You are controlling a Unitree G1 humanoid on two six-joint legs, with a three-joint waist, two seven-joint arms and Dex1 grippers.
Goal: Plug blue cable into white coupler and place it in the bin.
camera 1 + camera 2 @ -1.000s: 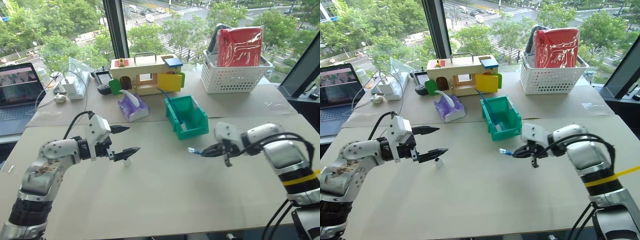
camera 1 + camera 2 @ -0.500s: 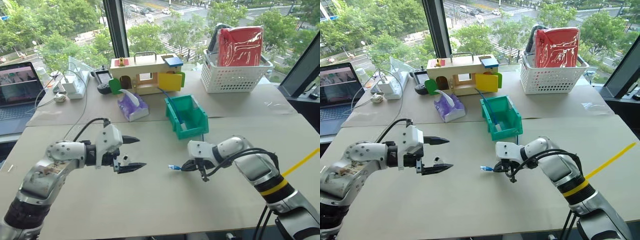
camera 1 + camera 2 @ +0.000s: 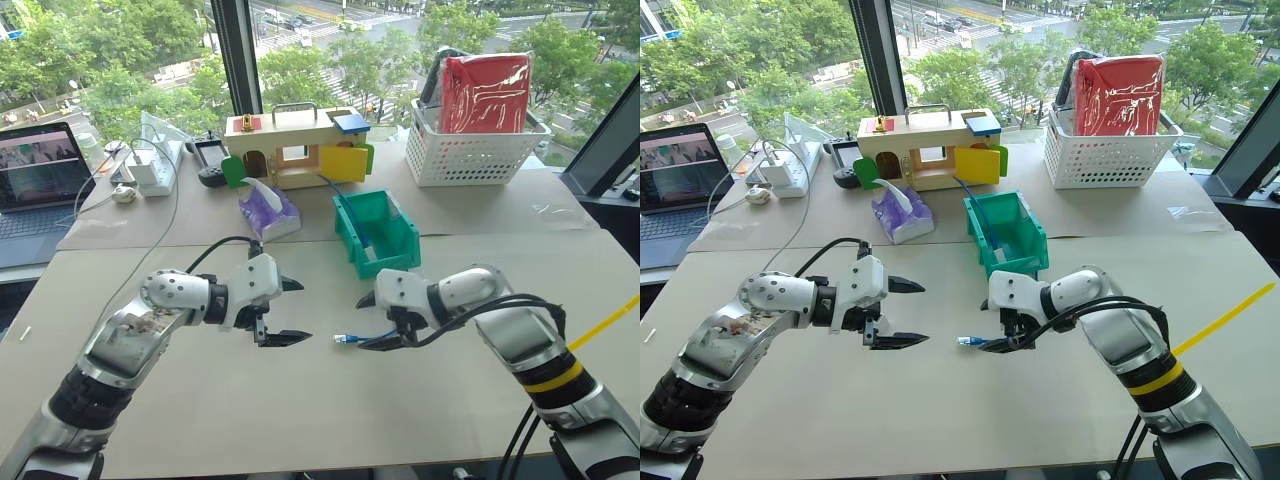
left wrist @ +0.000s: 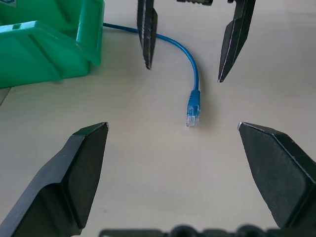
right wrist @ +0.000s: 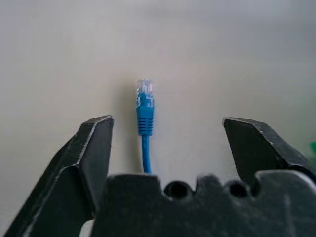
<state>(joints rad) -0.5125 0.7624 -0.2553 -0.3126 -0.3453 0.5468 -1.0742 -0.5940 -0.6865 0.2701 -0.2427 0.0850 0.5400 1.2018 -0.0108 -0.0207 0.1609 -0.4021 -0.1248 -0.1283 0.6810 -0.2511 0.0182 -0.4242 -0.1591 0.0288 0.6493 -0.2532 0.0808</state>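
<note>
Blue cable (image 5: 144,118) lies loose between the wide-open right pincer's (image 5: 168,143) fingers.

From my head cameras, the blue cable (image 3: 978,341) runs under the right claw (image 3: 1003,326), so I lose its far stretch toward the bin (image 3: 1025,243). The laptop (image 3: 35,180) at far left is cut off by the edge.

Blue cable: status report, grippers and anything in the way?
Both grippers open: left, right. Blue cable lies loose on the table, plug end between them, other end running toward the bin. Nothing in the way.
</note>
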